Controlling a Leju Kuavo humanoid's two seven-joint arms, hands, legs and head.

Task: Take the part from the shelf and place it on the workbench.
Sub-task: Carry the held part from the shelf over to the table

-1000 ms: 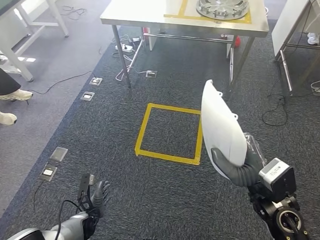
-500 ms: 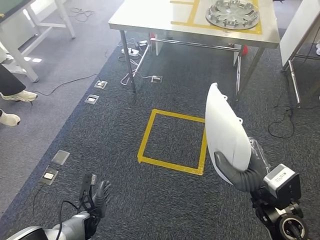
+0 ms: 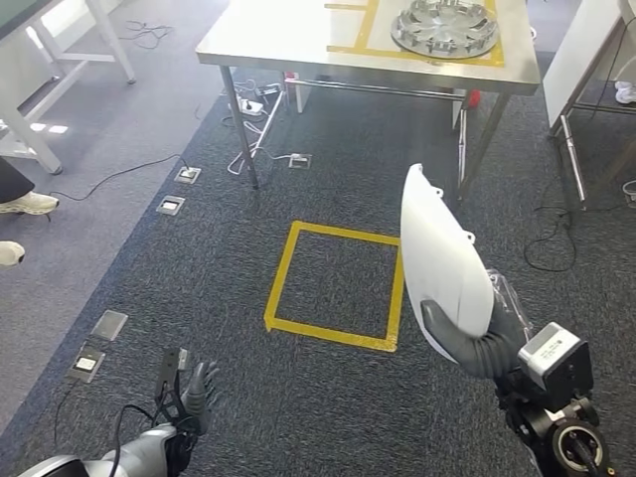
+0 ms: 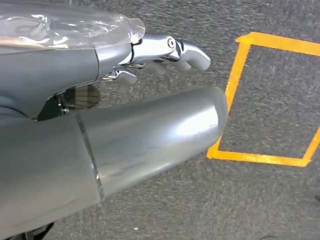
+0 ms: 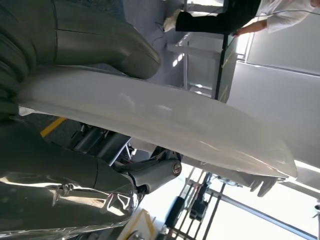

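Your right hand (image 3: 480,343) grips the white part (image 3: 442,263) from below, the thumb wrapped over its lower face and the part standing nearly upright, narrow end up, at about four o'clock in the head view. In the right wrist view the same part (image 5: 158,120) runs as a long pale shell between the thick thumb and the darker fingers (image 5: 151,172), so the hold is firm on both faces. Your left hand (image 3: 191,397) hangs low at seven o'clock over the carpet (image 3: 225,258), fingers apart and holding nothing; the left wrist view shows its fingers (image 4: 173,50) spread above the dark carpet. A yellow tape square (image 3: 334,283) lies on the carpet near the centre, just left of the part, and its corner also appears in the left wrist view (image 4: 234,90). The bench (image 3: 300,40) stands at twelve o'clock, well apart from the part, with yellow tape marking a zone on its top and a round silver wheel cover (image 3: 444,28) resting inside that zone. Cables and floor sockets (image 3: 171,205) lie at ten o'clock, and a person's shoes (image 3: 26,204) show at nine o'clock.
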